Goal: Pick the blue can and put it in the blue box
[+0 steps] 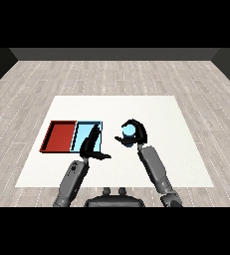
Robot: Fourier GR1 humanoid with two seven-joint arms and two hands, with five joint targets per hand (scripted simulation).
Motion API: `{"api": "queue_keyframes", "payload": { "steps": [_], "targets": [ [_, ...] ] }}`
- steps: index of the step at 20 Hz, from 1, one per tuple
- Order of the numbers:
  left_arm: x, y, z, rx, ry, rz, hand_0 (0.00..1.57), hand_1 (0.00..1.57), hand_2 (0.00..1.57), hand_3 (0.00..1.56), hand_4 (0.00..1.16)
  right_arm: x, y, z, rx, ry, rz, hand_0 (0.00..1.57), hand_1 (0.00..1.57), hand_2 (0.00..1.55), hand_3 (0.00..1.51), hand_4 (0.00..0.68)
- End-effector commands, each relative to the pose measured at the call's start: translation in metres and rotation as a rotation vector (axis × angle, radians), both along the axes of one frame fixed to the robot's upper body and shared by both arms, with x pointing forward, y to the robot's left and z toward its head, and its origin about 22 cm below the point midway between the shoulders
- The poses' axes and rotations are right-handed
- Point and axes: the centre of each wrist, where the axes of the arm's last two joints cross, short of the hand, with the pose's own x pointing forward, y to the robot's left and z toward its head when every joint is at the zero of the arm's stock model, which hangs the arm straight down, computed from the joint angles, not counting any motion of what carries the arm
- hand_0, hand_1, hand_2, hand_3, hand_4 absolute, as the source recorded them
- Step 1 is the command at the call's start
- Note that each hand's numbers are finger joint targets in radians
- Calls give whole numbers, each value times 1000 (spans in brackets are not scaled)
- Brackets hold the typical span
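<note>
The blue can [129, 131] stands upright right of the trays, near the table's middle. My right hand [138, 135] is curled round it, fingers round its far side and thumb across its near side. The light blue tray [81, 128] lies left of the can, beside the red tray [60, 135]. My left hand [90, 147] hovers over the blue tray's front right part with fingers straight and thumb pointing right, holding nothing. Part of the blue tray's near edge is hidden behind that hand.
The white table [116, 107] stretches well behind and to the right of the can. Its front edge [111, 186] runs just past my forearms. A grey wooden floor surrounds it.
</note>
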Motion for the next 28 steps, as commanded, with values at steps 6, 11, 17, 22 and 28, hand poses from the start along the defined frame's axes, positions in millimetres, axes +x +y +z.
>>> {"api": "queue_keyframes", "payload": {
  "steps": [6,11,17,22,28],
  "targets": [
    [17,-24,-18,78,-5,-15,0,0,0,0,0,1,45,2,-21,-29,49,1433,1433,1455,1424,617],
    [13,-27,-17,56,26,-39,0,0,0,0,0,1,35,3,-46,-20,82,1427,1427,1459,1428,614],
    [24,-45,-41,85,45,-28,0,0,0,0,0,-10,48,19,-29,-52,101,1436,1436,1463,1422,614],
    [13,-45,-17,60,24,-51,0,0,0,0,0,-10,53,11,-16,-46,105,1427,1427,1457,1417,612],
    [14,-55,-32,66,44,-77,0,0,0,0,0,-16,41,5,-32,-63,130,1436,1436,1471,1425,615]
  ]
}}
